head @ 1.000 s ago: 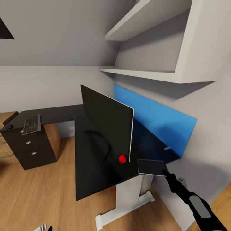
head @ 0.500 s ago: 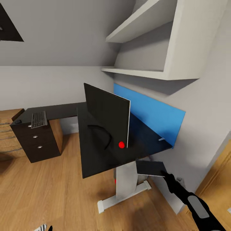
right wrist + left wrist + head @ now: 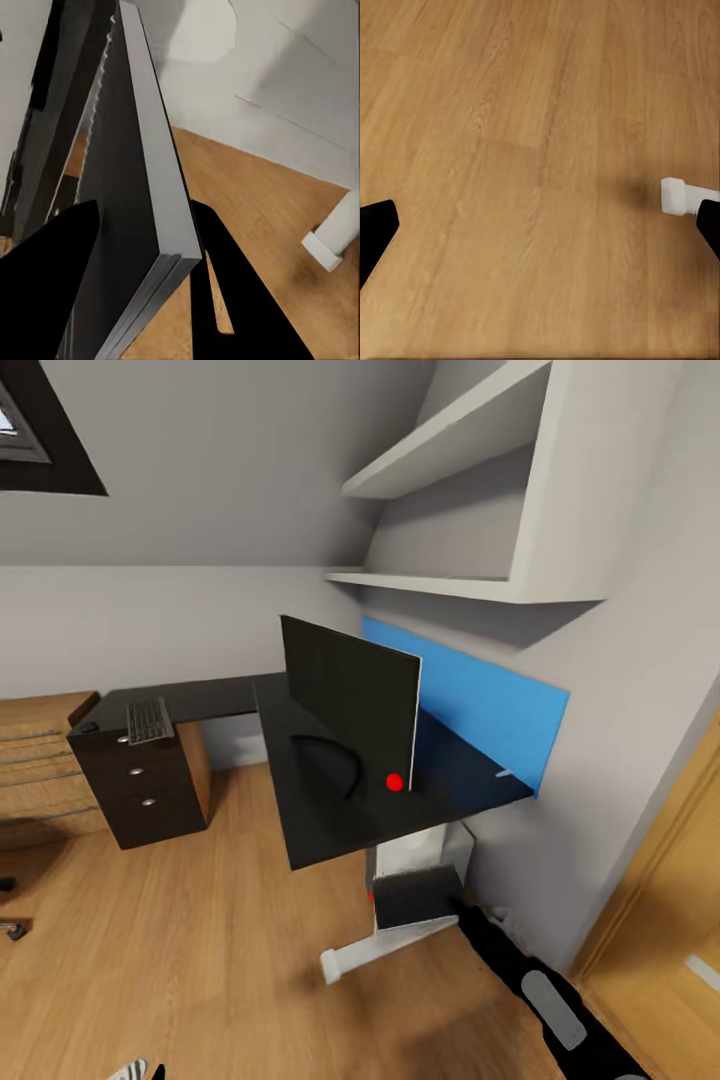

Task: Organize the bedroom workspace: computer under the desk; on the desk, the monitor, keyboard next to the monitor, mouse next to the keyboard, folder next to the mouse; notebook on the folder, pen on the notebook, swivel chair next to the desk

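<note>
The black monitor [image 3: 350,695] stands on the glossy black desk [image 3: 320,815], a red light at its lower corner. Behind it a bright blue panel [image 3: 480,710] stands on edge against the wall, with the thin white pen [image 3: 503,772] at its foot. The keyboard [image 3: 149,720] lies on the desk's far end above the drawer unit [image 3: 145,790]. My right gripper [image 3: 462,908] is shut on a dark grey notebook [image 3: 415,895], held lower than the desk top by the white desk leg [image 3: 345,962]. In the right wrist view the notebook [image 3: 146,187] sits between black fingers [image 3: 232,300]. Over bare floor, my left gripper [image 3: 540,232] is open.
A light wooden counter with drawers [image 3: 40,770] stands at the left. White wall shelves [image 3: 470,585] hang above the desk. A wooden door [image 3: 660,920] is at the right. The desk's white foot [image 3: 675,196] lies near my left gripper. Wooden floor [image 3: 180,940] spreads before the desk.
The whole view has drawn back from the desk and turned a little, so the camera moved. The notebook in my right gripper now sits lower, below the desk edge instead of level with it.
</note>
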Robot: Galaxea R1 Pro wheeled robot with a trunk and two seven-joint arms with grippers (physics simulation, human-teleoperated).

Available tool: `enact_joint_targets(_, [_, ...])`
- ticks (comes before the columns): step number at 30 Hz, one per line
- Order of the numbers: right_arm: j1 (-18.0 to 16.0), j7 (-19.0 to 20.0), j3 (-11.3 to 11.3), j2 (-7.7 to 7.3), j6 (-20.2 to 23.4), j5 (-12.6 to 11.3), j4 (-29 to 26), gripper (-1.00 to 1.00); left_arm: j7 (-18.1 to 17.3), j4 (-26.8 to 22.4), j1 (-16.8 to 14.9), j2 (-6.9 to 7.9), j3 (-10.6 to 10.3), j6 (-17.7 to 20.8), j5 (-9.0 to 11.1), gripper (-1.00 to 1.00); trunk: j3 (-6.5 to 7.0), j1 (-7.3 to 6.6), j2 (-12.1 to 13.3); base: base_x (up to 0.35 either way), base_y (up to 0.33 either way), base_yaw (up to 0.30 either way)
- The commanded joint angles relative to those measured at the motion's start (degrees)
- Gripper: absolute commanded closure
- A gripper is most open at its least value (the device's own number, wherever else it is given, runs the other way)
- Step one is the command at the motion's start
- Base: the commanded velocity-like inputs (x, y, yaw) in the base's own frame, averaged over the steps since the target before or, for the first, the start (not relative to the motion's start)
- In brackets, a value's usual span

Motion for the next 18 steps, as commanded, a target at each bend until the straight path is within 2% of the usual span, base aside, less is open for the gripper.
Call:
enact_joint_targets(1, [-0.06, 0.02, 1.11, 0.05, -0.60, -0.72, 0.01, 1.00, 0.21, -0.05, 0.02, 0.03, -0.12, -0.10, 0.54, -1.00, -0.04, -0.02, -0.03, -0.208, 0.274, 0.000])
enact_joint_targets(2, [-0.06, -0.08, 2.90, 0.13, -1.88, -0.72, 0.04, 1.00, 0.21, -0.04, 0.02, 0.03, -0.26, -0.09, 0.54, -1.00, -0.04, -0.02, -0.03, -0.189, 0.285, 0.000])
enact_joint_targets(5, [-0.06, -0.42, 6.22, 0.67, -4.63, -0.67, 0.16, 1.00, 0.22, -0.01, 0.02, 0.02, -0.86, -0.06, 0.54, -1.00, -0.04, -0.02, -0.03, -0.154, 0.298, 0.000])
enact_joint_targets(6, [-0.06, -0.78, 7.71, 1.47, -6.08, -0.63, 0.25, 1.00, 0.22, 0.04, 0.02, 0.05, -1.27, -0.05, 0.54, -1.00, -0.04, -0.02, -0.03, -0.089, 0.310, 0.000])
enact_joint_targets(9, [-0.06, -2.77, 10.29, 3.79, -8.86, -0.23, 0.74, 1.00, 0.27, 0.69, 0.02, 0.08, -2.25, -0.04, 0.53, -1.00, -0.04, -0.02, -0.03, -0.051, 0.318, 0.000])
enact_joint_targets(10, [-0.06, -4.58, 11.50, 4.97, -10.03, 0.53, 1.28, 1.00, 0.28, 1.18, 0.02, 0.09, -2.72, -0.03, 0.50, -1.00, -0.04, -0.02, -0.03, -0.023, 0.325, 0.000])
enact_joint_targets(12, [-0.06, -6.89, 12.66, 6.10, -11.01, 1.92, 1.97, 1.00, 0.29, 1.61, 0.02, 0.10, -3.03, -0.03, 0.47, -1.00, -0.04, -0.02, -0.03, -0.002, 0.322, 0.000])
enact_joint_targets(13, [-0.06, -12.21, 14.52, 8.63, -12.51, 7.13, 3.03, 1.00, 0.30, 2.05, 0.02, 0.08, -3.36, -0.03, -0.21, -1.00, -0.04, -0.02, -0.03, 0.081, 0.193, 0.000])
enact_joint_targets(14, [-0.06, -13.59, 14.82, 9.35, -12.82, 8.88, 3.20, 1.00, 0.30, 2.13, 0.02, 0.09, -3.40, -0.03, -0.52, -1.00, -0.04, -0.02, -0.03, 0.080, 0.155, 0.000])
enact_joint_targets(15, [-0.06, -16.38, 15.25, 10.81, -13.38, 12.79, 3.46, 1.00, 0.34, 2.29, 0.02, 0.06, -3.47, -0.03, -1.19, -1.00, -0.04, -0.02, -0.03, 0.057, 0.099, 0.000])
enact_joint_targets(17, [-0.06, -19.19, 15.52, 12.20, -13.87, 17.00, 3.65, 1.00, 0.36, 2.56, 0.02, 0.05, -3.51, -0.03, -1.80, -1.00, -0.04, -0.02, -0.03, 0.041, 0.071, 0.000])
enact_joint_targets(18, [-0.06, -22.03, 15.74, 13.52, -14.24, 21.40, 3.76, 1.00, 0.37, 2.90, 0.02, 0.04, -3.57, -0.03, -2.30, -1.00, -0.04, -0.02, -0.03, 0.023, 0.041, 0.000])
